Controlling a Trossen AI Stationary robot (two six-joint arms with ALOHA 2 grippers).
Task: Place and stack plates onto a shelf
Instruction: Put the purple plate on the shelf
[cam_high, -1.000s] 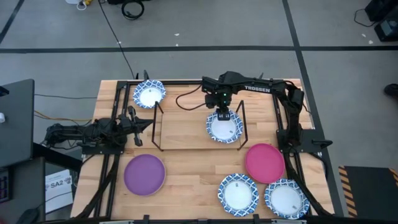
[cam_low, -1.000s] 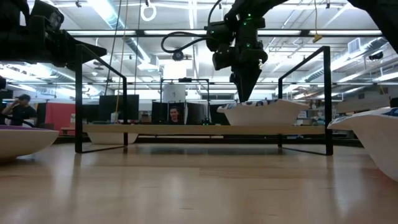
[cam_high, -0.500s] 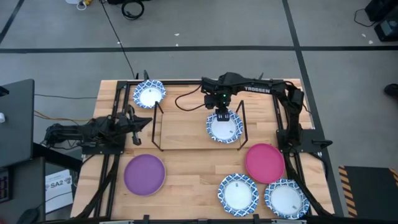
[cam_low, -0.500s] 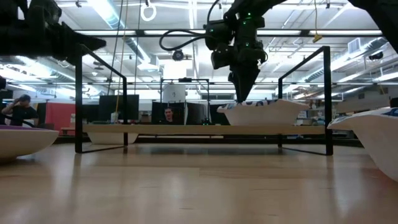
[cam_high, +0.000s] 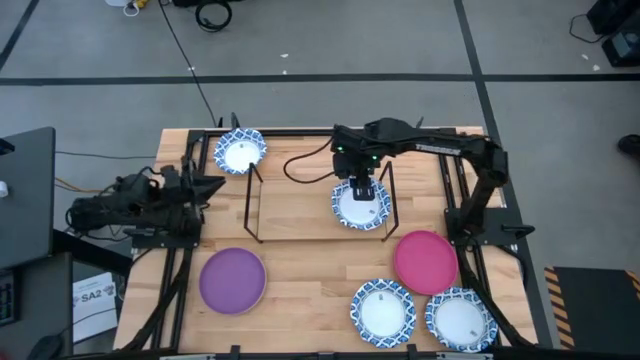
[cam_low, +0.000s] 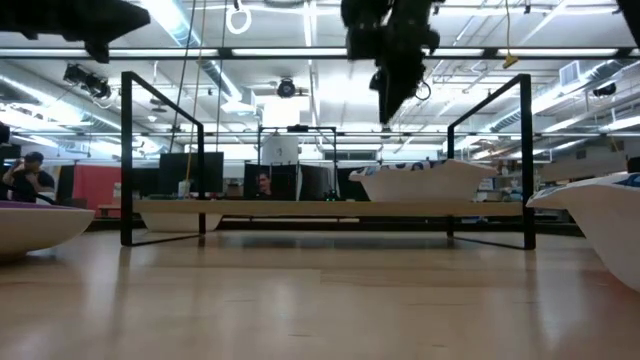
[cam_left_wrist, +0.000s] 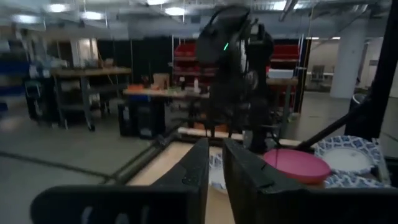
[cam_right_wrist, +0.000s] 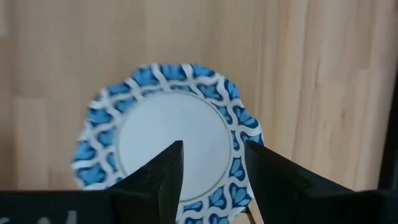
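One round blue-and-white patterned plate with a white middle (cam_high: 359, 205) already lies on the light wooden board of the low black metal-rod shelf (cam_high: 300, 205), at the end nearer the right arm. The right gripper (cam_high: 363, 186) hangs straight above that plate, well clear of it in the low view, with its two dark fingers (cam_right_wrist: 163, 177) spread apart and nothing between them. So that plate looks done. It is the only one on the shelf, and nothing is stacked yet. Five more plates wait on the big wooden table (cam_high: 310, 270). Another blue-and-white plate (cam_high: 240, 152) sits at the far corner, just beside the shelf's other end. A plain purple plate (cam_high: 232, 280) lies on the near side by the left arm. A plain magenta plate (cam_high: 426, 262) lies near the right arm's base. Two more blue-and-white plates (cam_high: 382, 309) (cam_high: 461, 319) sit side by side at the near edge, close to the magenta one. The left gripper (cam_high: 205, 187) waits off to the side of the shelf, up in the air, fingers (cam_left_wrist: 198, 169) only a little apart and holding nothing. I think the job has only just started, and most of the plates are still to be moved.
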